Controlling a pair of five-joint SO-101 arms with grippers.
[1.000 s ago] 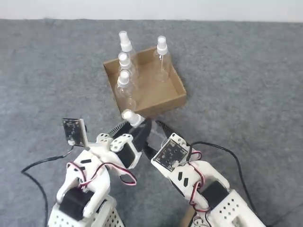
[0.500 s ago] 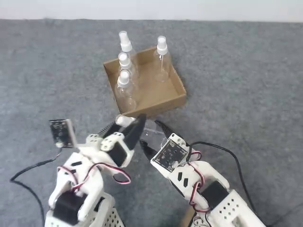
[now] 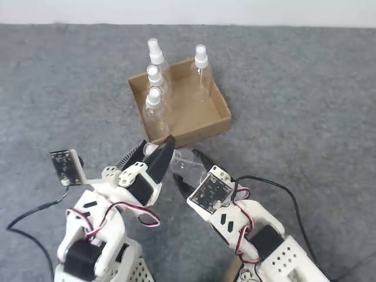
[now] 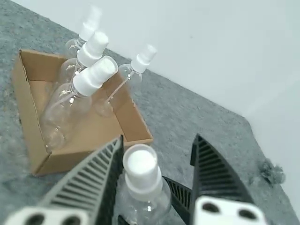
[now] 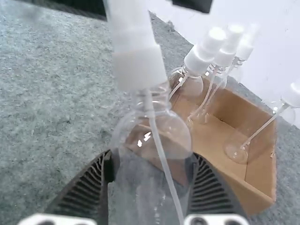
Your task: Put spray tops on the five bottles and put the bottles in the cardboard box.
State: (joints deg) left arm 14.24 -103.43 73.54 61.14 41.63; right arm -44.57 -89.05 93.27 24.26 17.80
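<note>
On grey carpet (image 3: 305,88) (white wall (image 3: 235,12) behind) sits the cardboard box (image 3: 205,129).

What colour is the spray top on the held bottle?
White: the spray top shows best in the left wrist view.

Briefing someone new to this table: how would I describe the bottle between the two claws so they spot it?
Find the brown cardboard box; by its corner nearest the arms is a clear plastic bottle with a white spray top. Unlike the four similar bottles upright at the box, it is outside, gripped by the right claw, the left claw open around its top.
</note>
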